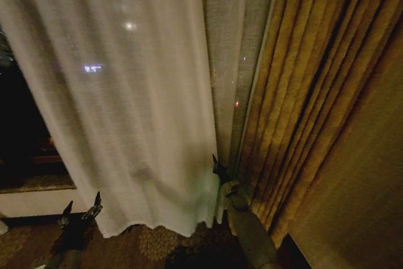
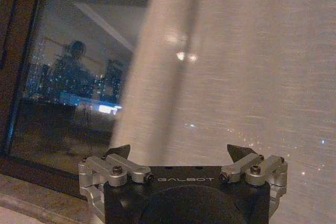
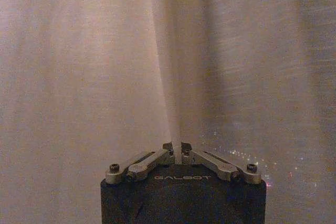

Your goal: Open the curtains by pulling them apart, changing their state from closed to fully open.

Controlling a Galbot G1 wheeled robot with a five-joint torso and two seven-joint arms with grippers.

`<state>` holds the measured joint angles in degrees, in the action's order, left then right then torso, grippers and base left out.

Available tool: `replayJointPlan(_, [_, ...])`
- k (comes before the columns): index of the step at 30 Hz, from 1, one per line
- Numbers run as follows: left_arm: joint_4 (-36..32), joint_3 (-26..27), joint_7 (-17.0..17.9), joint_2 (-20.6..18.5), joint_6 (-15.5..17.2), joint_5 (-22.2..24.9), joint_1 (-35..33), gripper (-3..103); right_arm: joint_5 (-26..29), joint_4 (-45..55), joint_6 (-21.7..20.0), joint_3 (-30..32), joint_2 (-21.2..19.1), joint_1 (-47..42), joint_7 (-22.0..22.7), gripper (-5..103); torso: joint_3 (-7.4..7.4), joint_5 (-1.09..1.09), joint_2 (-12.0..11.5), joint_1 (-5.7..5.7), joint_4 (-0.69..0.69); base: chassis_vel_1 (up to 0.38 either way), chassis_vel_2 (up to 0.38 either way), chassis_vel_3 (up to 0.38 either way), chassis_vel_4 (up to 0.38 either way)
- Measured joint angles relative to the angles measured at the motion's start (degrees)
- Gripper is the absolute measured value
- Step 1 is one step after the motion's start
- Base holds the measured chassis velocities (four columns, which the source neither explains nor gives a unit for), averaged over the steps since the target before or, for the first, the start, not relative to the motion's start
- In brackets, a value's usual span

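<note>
The curtains hang before me as sheer cream-white panels. A wide panel (image 1: 126, 105) sweeps from the upper left down to a wavy hem, and a narrower, greyer strip (image 1: 236, 61) hangs beside the golden drapes. My right gripper (image 1: 218, 169) reaches up to where the two meet. In the right wrist view it (image 3: 176, 151) is shut on a thin vertical fold of the sheer curtain (image 3: 173, 77). My left gripper (image 1: 80, 208) is low at the left, open, short of the wide panel's hem. In the left wrist view it (image 2: 178, 153) faces the curtain (image 2: 247, 77) with nothing between its fingers.
Thick golden-yellow drapes (image 1: 321, 105) fill the right side. Left of the wide panel is bare dark window glass (image 1: 19, 124) with a low sill (image 1: 38, 184). City lights show through the glass (image 2: 73, 77). Patterned carpet (image 1: 157, 244) lies below the hem.
</note>
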<state>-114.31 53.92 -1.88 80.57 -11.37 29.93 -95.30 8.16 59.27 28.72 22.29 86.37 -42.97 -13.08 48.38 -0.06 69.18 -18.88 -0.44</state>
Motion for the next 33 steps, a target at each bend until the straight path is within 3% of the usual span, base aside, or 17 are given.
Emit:
replayJointPlan(14, [0.00,-0.03,-0.02,0.02,0.00,0.00,0.00,100,-4.93,-9.55,-1.33,-1.88,0.39,7.37,5.49,0,0.00,0.07,0.00,0.01,-0.02,0.009,0.014,-0.015,-0.019])
replayJointPlan(18, [0.00,-0.03,-0.02,0.01,0.00,0.00,0.00,100,-5.75,-13.15,-3.29,-0.04,-0.15,10.07,9.88,0,0.00,0.04,0.00,0.00,0.00,0.000,0.000,0.000,0.000])
replayJointPlan(23, [0.00,-0.04,-0.03,0.02,0.00,0.00,0.00,100,-9.78,-13.65,-9.51,3.84,-2.41,10.91,20.09,0,0.00,0.06,0.00,0.01,-0.01,0.000,0.000,0.000,0.000])
replayJointPlan(25, [0.00,-0.04,-0.03,0.02,0.00,0.00,0.00,100,-10.16,-13.62,-10.07,4.34,-2.70,10.91,21.01,0,-0.01,0.06,0.00,0.01,-0.01,0.000,0.000,0.000,0.000])
replayJointPlan(29, [0.00,-0.04,-0.03,0.01,0.00,0.00,0.00,100,-12.83,-13.54,-13.65,8.51,-5.96,10.96,27.22,0,0.00,0.06,0.00,0.01,-0.02,0.000,0.000,0.000,0.000])
replayJointPlan(33, [-0.01,-0.04,-0.03,0.02,0.00,0.00,0.00,100,-14.42,-13.26,-14.89,9.92,-7.50,10.95,29.34,0,0.00,0.07,0.00,0.01,-0.04,0.000,0.000,0.000,0.000])
